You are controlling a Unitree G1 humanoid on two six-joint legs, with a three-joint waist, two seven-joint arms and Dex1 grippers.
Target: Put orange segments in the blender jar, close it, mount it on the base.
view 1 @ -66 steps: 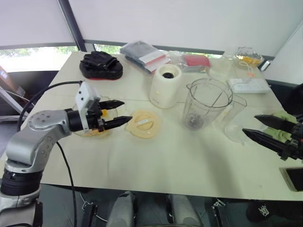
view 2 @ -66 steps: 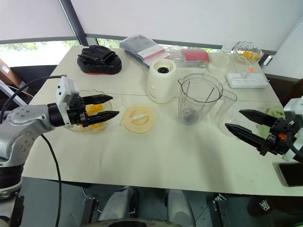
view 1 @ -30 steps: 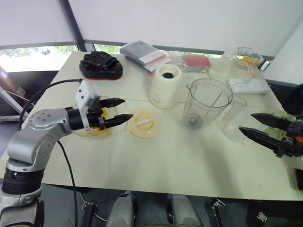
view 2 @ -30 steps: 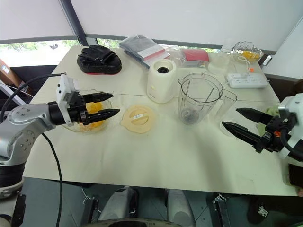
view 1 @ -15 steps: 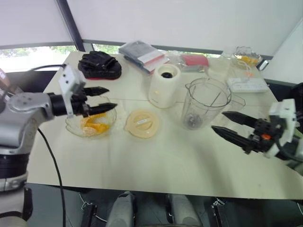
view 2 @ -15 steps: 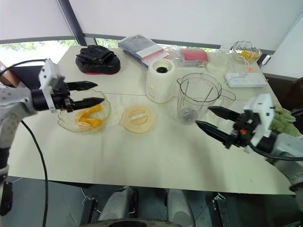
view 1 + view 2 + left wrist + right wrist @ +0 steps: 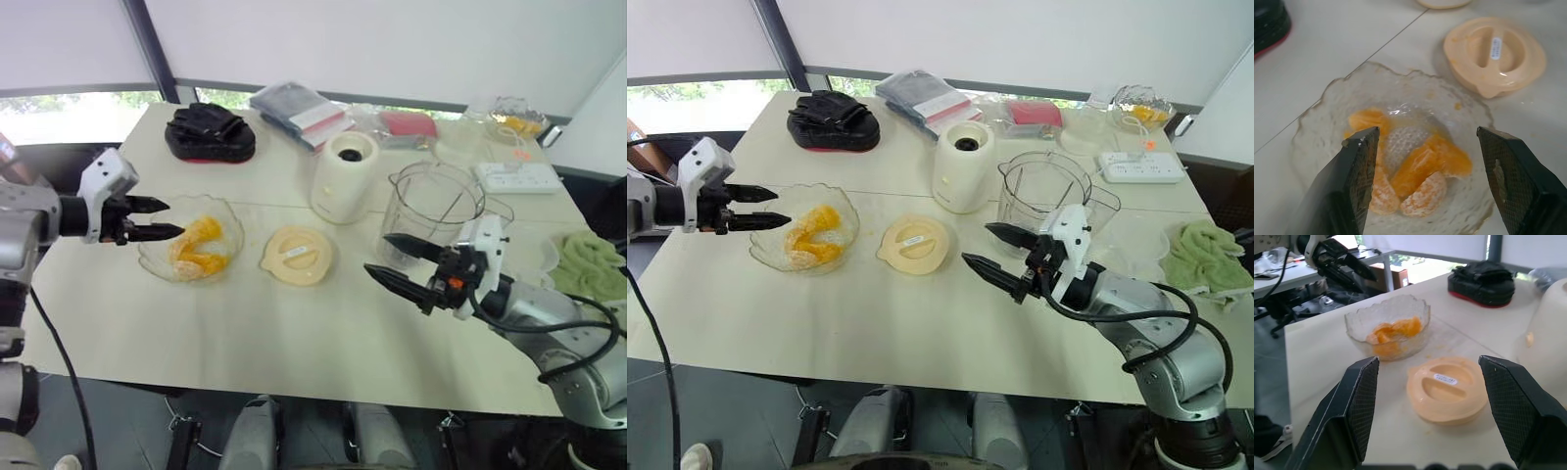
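While the peeled orange segments point(image 7: 1418, 169) sit heaped in the scalloped clear glass bowl point(image 7: 149, 260), nothing has gone into the tall clear plastic blender jar point(image 7: 436, 201). It stands empty and uncapped on the cream table point(image 7: 294, 333), just beside the squat white blender base point(image 7: 345, 176). The round cream-coloured lid point(image 7: 297, 257) lies flat between bowl and jar, apart from both.

Changes: my left gripper point(image 7: 171, 217) was right over the bowl a second ago. Now it's pulled back to the bowl's left rim, fingers spread, nothing in them, so no segment was picked. My right gripper point(image 7: 377, 254) has swung in from the far right table edge. It hangs in front of the jar, tips pointing toward the lid, also spread wide and empty. The head camera hasn't tilted. Bowl, lid, jar and base look unmoved.

Meaning: loading not started, task at zero. The left arm backing off reads like a re-aim for a fresh approach. The right arm closing in could be to steady the jar or go for the lid, can't tell which. Lid first would be out of order. Next, the left has to drop into the bowl and pinch one soft segment without crushing it.
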